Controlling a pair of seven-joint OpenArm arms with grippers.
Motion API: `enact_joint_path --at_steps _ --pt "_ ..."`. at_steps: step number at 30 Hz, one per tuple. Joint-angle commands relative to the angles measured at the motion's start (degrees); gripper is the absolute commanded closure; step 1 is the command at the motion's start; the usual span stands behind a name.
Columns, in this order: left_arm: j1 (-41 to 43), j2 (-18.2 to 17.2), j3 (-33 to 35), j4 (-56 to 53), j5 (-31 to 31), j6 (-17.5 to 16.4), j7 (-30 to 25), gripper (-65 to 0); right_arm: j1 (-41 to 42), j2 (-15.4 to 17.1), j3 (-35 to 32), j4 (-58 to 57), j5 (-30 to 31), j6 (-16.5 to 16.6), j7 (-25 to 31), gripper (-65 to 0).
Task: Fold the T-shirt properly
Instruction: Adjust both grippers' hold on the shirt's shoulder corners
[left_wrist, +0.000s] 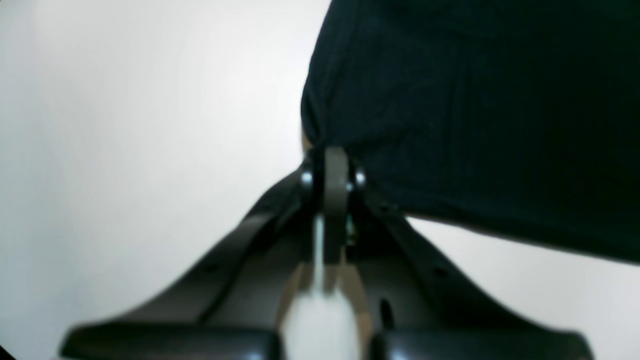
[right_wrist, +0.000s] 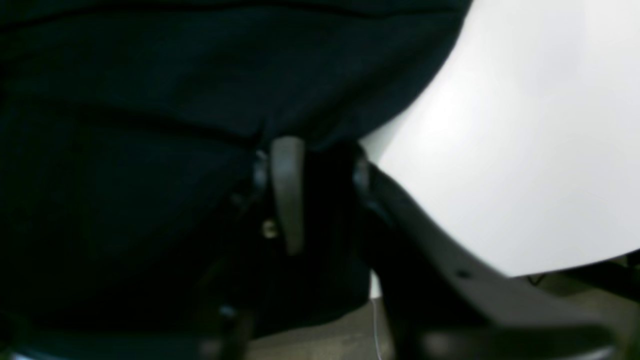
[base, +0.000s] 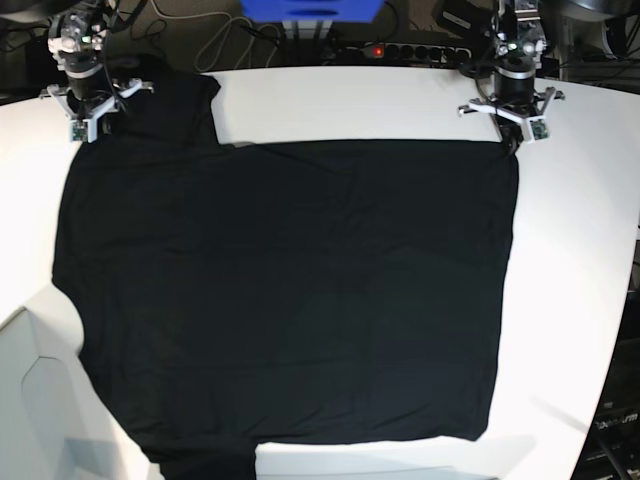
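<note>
Black shirt spread wide, folding barely begun, I judge.
On my table, right claw meets cloth, its grip unclear to me; left claw pinches a corner. Both sides and the final tuck likely remain.

The T-shirt is showing plain black with 0 patterns; the tabletop is gleaming plain white.

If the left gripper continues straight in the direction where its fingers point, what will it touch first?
Probably the black T-shirt: its corner already lies at the tips of the left gripper. Depth beyond is unclear.
</note>
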Motion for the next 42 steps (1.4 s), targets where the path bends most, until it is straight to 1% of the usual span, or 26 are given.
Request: enact_joint_path --at_steps 1,2,3,6,10,13,15,21,27,28,30,32,34,36,38,42 --pt "0.6 -0.5 -0.4 1.0 0.2 0.1 -1.1 0.0 -0.5 0.2 0.1 -0.1 -1.6 0.8 -2.8 -3.1" --pt "0.6 -0.5 -0.4 1.0 0.2 0.1 -1.1 0.0 -0.5 0.2 0.2 0.1 -1.6 0.8 -2.8 -0.2" --pt "0.6 -0.5 -0.4 1.0 0.2 0.1 -1.1 0.0 -0.5 0.3 0.2 0.2 -1.6 0.8 -2.8 0.0" --pt "0.6 -0.6 -0.4 1.1 0.2 0.1 -1.1 0.0 -0.4 0.3 0.5 0.3 -1.6 0.8 -2.7 0.0" --pt "0.6 -0.6 -0.4 1.1 0.2 0.1 -1.1 0.0 0.9 0.0 3.4 0.8 -1.6 1.4 -2.7 0.0" --pt "0.6 -0.6 -0.4 1.2 0.2 0.1 -1.1 0.0 1.3 0.0 5.5 2.3 -1.6 3.2 -2.7 0.0" --pt "0.6 -0.6 -0.4 1.4 0.2 0.1 -1.1 0.0 1.4 0.0 6.2 3.7 -1.6 3.4 -2.7 0.0" --pt "0.6 -0.6 -0.4 4.0 0.2 0.1 -1.1 0.0 1.4 0.0 6.0 7.2 -1.6 3.5 -2.7 0.0" --pt "0.6 -0.6 -0.4 4.8 0.2 0.1 -1.0 0.0 1.4 0.0 6.1 7.0 -1.6 3.5 -2.8 0.0" --pt "0.6 -0.6 -0.4 4.8 0.2 0.1 -1.0 0.0 1.4 0.0 6.1 6.9 -1.6 3.5 -2.8 -1.8" --pt "0.6 -0.6 -0.4 4.7 0.2 0.1 -1.0 0.0 1.1 0.0 6.1 6.9 -1.6 3.5 -3.1 -7.4" --pt "0.6 -0.6 -0.4 4.6 0.2 0.1 -1.0 0.0 1.4 0.2 6.1 7.0 -1.6 3.5 -5.4 -16.3" --pt "0.6 -0.6 -0.4 4.6 0.2 0.1 -1.0 0.0 1.5 0.3 6.1 7.0 -1.5 3.5 -6.1 -25.1" --pt "0.5 -0.6 -0.4 4.6 0.2 0.1 -1.0 0.0 1.5 0.3 6.1 7.0 -1.5 3.6 -5.9 -30.3" --pt "0.5 -0.6 -0.4 4.6 0.2 0.1 -1.0 0.0 2.6 0.3 6.1 6.7 -1.5 3.6 -6.2 -33.2" --pt "0.5 -0.6 -0.4 4.5 0.2 0.1 -1.0 0.0 3.4 0.3 6.1 6.2 -1.5 3.6 -6.6 -33.6"
